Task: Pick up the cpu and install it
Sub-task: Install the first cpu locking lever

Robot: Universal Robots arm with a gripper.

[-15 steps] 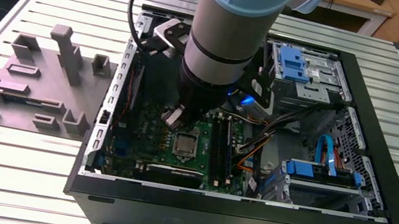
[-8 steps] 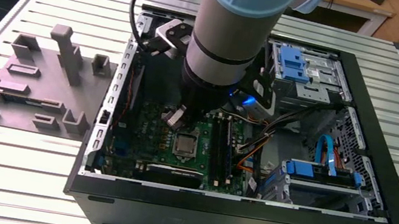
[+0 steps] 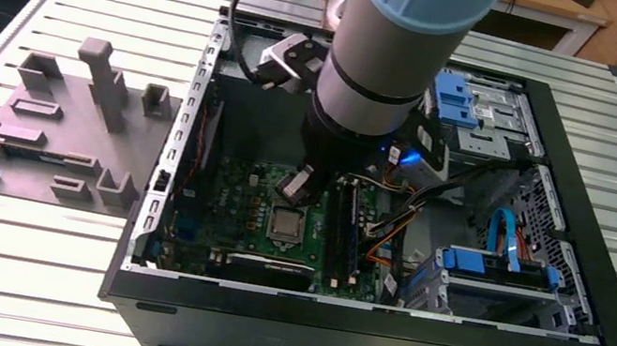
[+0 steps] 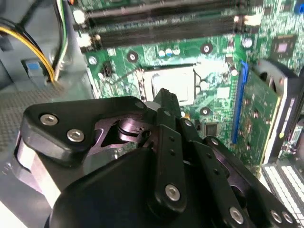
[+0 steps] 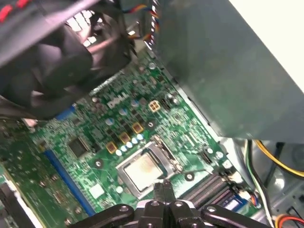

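The cpu lies flat in the silver socket frame on the green motherboard, inside the open computer case. Its silvery-grey square top shows in both wrist views, cpu and cpu. My gripper hangs just above the board, beside the socket's far edge and a little above it. Its two black fingers are pressed together with nothing between them, so the gripper is shut. In the second wrist view the gripper tip covers the near edge of the socket.
The black case wall rings the work area. Memory slots run beside the socket, with orange and blue cables and drive cages to the exterior view's right. A black fan sits near the board. A grey fixture block stands on the slatted table.
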